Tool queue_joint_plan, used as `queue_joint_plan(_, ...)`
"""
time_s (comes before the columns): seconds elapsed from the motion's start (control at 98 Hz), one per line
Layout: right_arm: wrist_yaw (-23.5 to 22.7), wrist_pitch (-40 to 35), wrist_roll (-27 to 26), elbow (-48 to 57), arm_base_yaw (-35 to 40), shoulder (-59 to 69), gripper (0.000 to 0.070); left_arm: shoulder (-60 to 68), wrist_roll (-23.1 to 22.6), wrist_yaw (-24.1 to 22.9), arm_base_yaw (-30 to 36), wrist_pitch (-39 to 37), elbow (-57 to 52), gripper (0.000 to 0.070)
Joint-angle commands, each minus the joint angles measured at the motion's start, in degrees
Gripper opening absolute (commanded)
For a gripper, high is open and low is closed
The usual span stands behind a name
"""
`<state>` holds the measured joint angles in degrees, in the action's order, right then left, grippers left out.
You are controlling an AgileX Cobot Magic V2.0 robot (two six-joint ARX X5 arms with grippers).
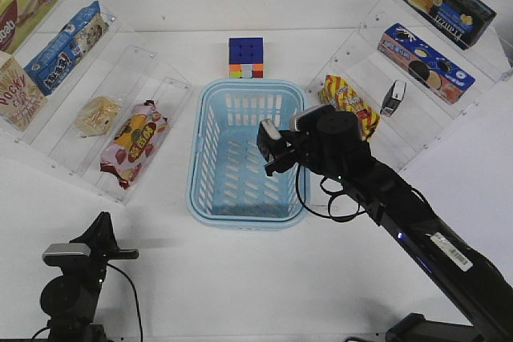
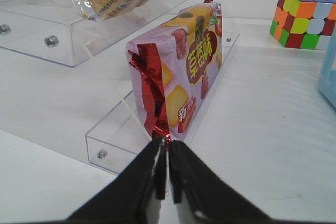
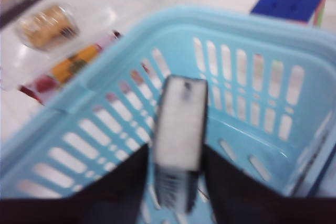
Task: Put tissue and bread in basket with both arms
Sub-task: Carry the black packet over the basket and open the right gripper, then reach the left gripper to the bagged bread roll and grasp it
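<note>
Front view: white counter (image 1: 240, 278) under everything; landmark is the light-blue basket (image 1: 210, 122) at centre, slotted walls and floor, nothing seen lying inside it. Right arm (image 1: 417, 222) reaches in from the basket's near-right side; its end effector (image 1: 272, 148) hangs over the basket's right half, above the floor, clamped on the tissue (image 1: 268, 135), a slim black-and-white packet held upright; right wrist view, though blurred, confirms the packet (image 3: 181, 129) pinched between both fingers with the basket interior behind it. Clear acrylic tiered shelves (image 1: 160, 98) stand left of the basket, a matching set to its right. Red-and-yellow snack bag (image 1: 135, 148) lies on the lowest left tier, nearest the basket; bread (image 1: 97, 115), a golden bun in clear wrap, sits on the next tier outward, untouched. Left end effector (image 2: 164, 174), seen in left wrist view, has its fingers together, holding nothing, tips just short of the snack bag's crimped end; in front view the left arm (image 1: 76, 278) sits low at the near-left of the basket. Colour cube (image 1: 246, 58) stands just behind the basket's far rim. Second tissue packet (image 1: 393, 98) stands on a right tier.
</note>
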<state>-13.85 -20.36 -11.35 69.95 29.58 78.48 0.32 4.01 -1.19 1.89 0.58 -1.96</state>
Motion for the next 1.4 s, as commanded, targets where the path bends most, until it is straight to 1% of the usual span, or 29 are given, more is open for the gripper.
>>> queue_joint_plan(0.0, 0.13, 1.07, 0.66, 0.76, 0.37, 0.17, 0.0393, -0.04, -0.31, 0.13, -0.04, -0.63, 1.16, 0.0001)
queue_joint_plan(0.071, 0.31, 1.03, 0.72, 0.79, 0.26, -1.29, 0.0387, -0.04, 0.22, 0.15, -0.04, -0.87, 1.16, 0.0001)
queue_joint_plan(0.112, 0.55, 0.55, 0.9, 0.81, -0.11, -2.34, 0.0353, -0.04, 0.37, 0.15, -0.04, -1.29, 1.16, 0.0001)
queue_joint_plan(0.143, 0.68, 0.11, 0.9, 0.81, -0.66, -3.41, 0.029, -0.04, 0.39, 0.15, -0.04, -1.84, 1.16, 0.0001)
queue_joint_plan(0.184, 0.96, -0.79, 0.96, 0.81, -1.66, -5.29, 0.0168, -0.04, 1.18, 0.15, -0.04, -2.51, 1.16, 0.0001)
queue_joint_plan(0.224, 1.95, -1.7, 1.55, 0.81, -2.71, -7.19, 0.0044, -0.04, 3.34, 0.15, -0.04, -3.02, 1.16, 0.0001)
queue_joint_plan(0.245, 2.75, -2.29, 2.05, 0.79, -3.23, -8.22, 0.0, -0.04, 4.98, 0.17, -0.02, -3.23, 1.16, 0.0001)
queue_joint_plan(0.306, 6.32, -4.02, 4.09, 0.44, -4.63, -11.65, 0.0, -0.04, 11.19, 0.17, 0.0, -3.5, 1.16, 0.0001)
queue_joint_plan(0.367, 9.81, -4.09, 4.42, -1.42, -5.79, -15.41, 0.0, -0.04, 18.67, 0.17, 0.0, -3.65, 1.16, 0.0001)
queue_joint_plan(0.429, 11.13, -2.49, 4.42, -5.44, -6.95, -20.28, 0.0, -0.04, 27.1, 0.17, 0.0, -3.69, 0.92, 0.0)
queue_joint_plan(0.469, 11.45, -0.15, 4.42, -9.33, -7.76, -23.96, 0.0, -0.04, 30.25, 0.17, -0.02, -3.82, 0.57, 0.0)
queue_joint_plan(0.51, 11.98, 2.93, 4.39, -13.99, -8.5, -28.11, 0.0, -0.04, 31.56, 0.2, 0.0, -3.65, -0.24, 0.0)
queue_joint_plan(0.633, 14.25, 12.22, 4.24, -29.11, -10.08, -40.96, 0.0, 0.5, 30.73, 2.8, -0.02, -2.91, -5.27, 0.0)
queue_joint_plan(0.684, 15.19, 14.36, 3.76, -34.53, -10.36, -45.55, 0.0, 1.62, 29.44, 3.89, -0.02, -1.49, -8.68, 0.0)
queue_joint_plan(0.745, 15.85, 14.53, 3.17, -39.3, -10.45, -49.81, 0.0, 4.57, 27.28, 4.26, -0.02, 0.44, -13.33, 0.0)
queue_joint_plan(0.816, 15.82, 13.68, 1.99, -42.49, -10.47, -53.07, 0.0, 10.05, 22.84, 4.31, -0.02, 2.75, -19.23, 0.0)
queue_joint_plan(0.867, 15.85, 12.66, 1.07, -43.36, -10.47, -54.36, 0.0, 15.15, 17.44, 4.26, 0.0, 4.57, -23.63, 0.0)
queue_joint_plan(0.929, 15.82, 11.63, 0.87, -43.41, -10.47, -54.93, 0.0, 21.92, 9.27, 4.28, 0.0, 7.08, -28.85, 0.0)
queue_joint_plan(0.939, 15.8, 11.63, 0.87, -43.41, -10.47, -54.93, 0.0, 23.67, 7.15, 4.28, 0.0, 7.76, -30.14, 0.0)
queue_joint_plan(1.02, 15.78, 11.69, 0.85, -43.41, -10.47, -54.93, 0.0, 32.13, -2.01, 4.28, 0.0, 10.95, -36.11, 0.0012)
queue_joint_plan(1.041, 15.78, 11.69, 0.85, -43.41, -10.47, -54.93, 0.0, 34.27, -4.02, 4.31, 0.0, 11.67, -37.57, 0.0043)
queue_joint_plan(1.061, 15.78, 11.69, 0.81, -43.41, -10.47, -54.93, 0.0, 36.37, -5.88, 4.31, 0.0, 12.2, -38.99, 0.01)
queue_joint_plan(1.092, 15.8, 11.69, 0.7, -43.41, -10.47, -54.9, 0.0, 39.5, -8.46, 4.31, 0.0, 12.59, -40.92, 0.0221)
queue_joint_plan(1.143, 15.78, 11.69, 0.66, -43.41, -10.49, -54.84, 0.0, 44.37, -12.22, 4.28, 0.0, 13.05, -43.91, 0.0447)
queue_joint_plan(1.163, 15.78, 11.69, 0.63, -43.41, -10.49, -54.84, 0.0, 46.18, -13.49, 4.24, 0.0, 13.16, -45.09, 0.0516)
queue_joint_plan(1.184, 15.76, 11.69, 0.63, -43.41, -10.49, -54.84, 0.0, 48.02, -14.56, 4.2, 0.0, 13.25, -46.23, 0.0557)
queue_joint_plan(1.204, 15.63, 11.69, 0.61, -43.41, -10.49, -54.84, 0.0, 49.77, -15.54, 4.17, 0.0, 13.33, -47.36, 0.0572)
queue_joint_plan(1.306, 15.34, 11.69, 0.59, -43.41, -10.47, -54.86, 0.0, 57.53, -20.41, 3.17, 0.42, 13.49, -52.68, 0.057)
queue_joint_plan(1.388, 15.34, 11.76, 0.59, -43.41, -10.47, -54.86, 0.0, 63.49, -24.65, -1.95, 1.36, 13.44, -56.92, 0.057)
